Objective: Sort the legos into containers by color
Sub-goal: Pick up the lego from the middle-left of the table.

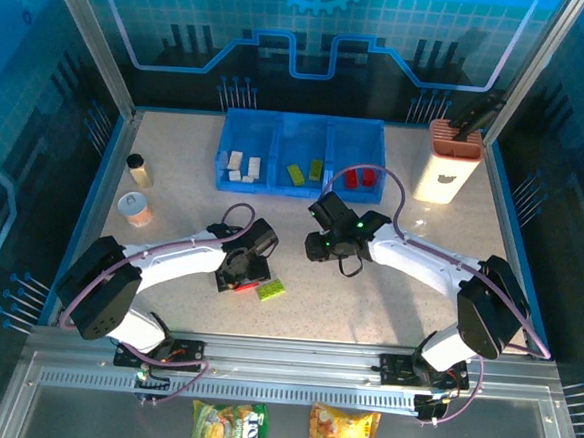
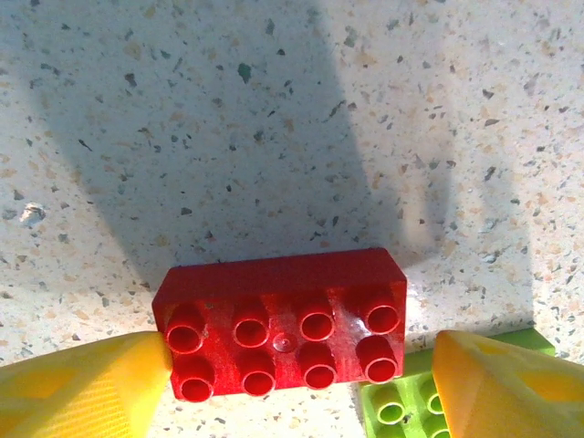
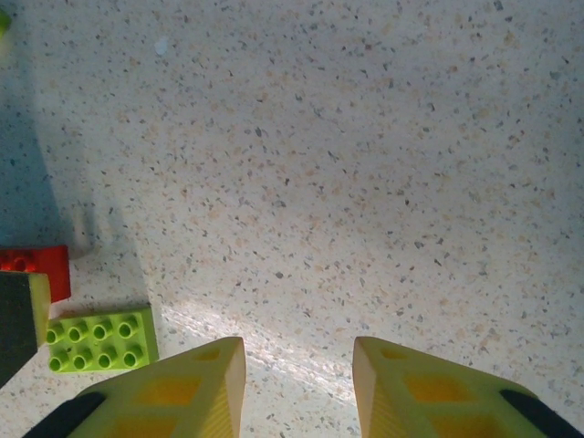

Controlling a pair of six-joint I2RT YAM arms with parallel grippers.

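Left gripper [image 2: 301, 363] jaws apart, straddling red brick [image 2: 283, 324], seems touching one end. Green brick [image 2: 400, 409] just beside red brick. Right gripper [image 3: 299, 367] jaws apart, empty, well off red brick.

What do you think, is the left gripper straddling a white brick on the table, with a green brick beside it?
No, the left wrist view shows a red brick, not white, between the fingers of the left gripper. It lies on the table, green brick beside it.
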